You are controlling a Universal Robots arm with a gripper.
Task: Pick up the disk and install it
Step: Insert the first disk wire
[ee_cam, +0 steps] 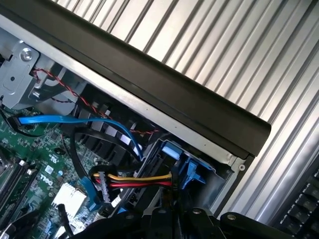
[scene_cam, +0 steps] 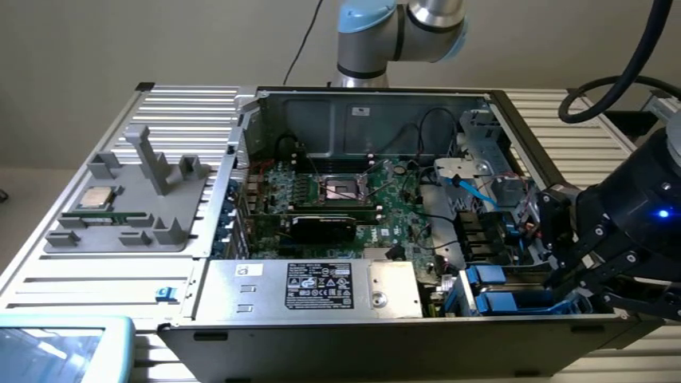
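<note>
Arm: Universal Robots arm (scene_cam: 399, 32) rises behind the open computer case (scene_cam: 372, 100); its black wrist reaches in over the case corner at the exterior view's right.
Fingers: the fingers (scene_cam: 575, 267) (ee_cam: 199, 219) are drawn together and angled down at the drive bay – contact with the disk cannot be confirmed.
Disk: the disk (scene_cam: 518, 303) (ee_cam: 192, 173) sits in the corner drive bay just below the fingertips. Its blue rails and tabs show; its metal body is hidden.
Cables: a blue data cable (scene_cam: 479, 191) (ee_cam: 75, 119) and a plug with yellow, red and black wires (ee_cam: 139, 180) lie beside the bay, close to the fingers.
Case interior: green motherboard (scene_cam: 368, 203), black expansion card (scene_cam: 324, 227), and silver power supply (scene_cam: 319, 287) with a black-and-white label along the near wall.
Fixture: grey holder (scene_cam: 139, 215) at the exterior view's left, well apart from the case – a processor chip (scene_cam: 99, 197) rests on it.
Worktop: slatted metal worktop (scene_cam: 181, 104) carries case and fixture; a keyboard (ee_cam: 304, 204) lies past the case edge.
Room: plain beige wall (scene_cam: 127, 40) behind.
</note>
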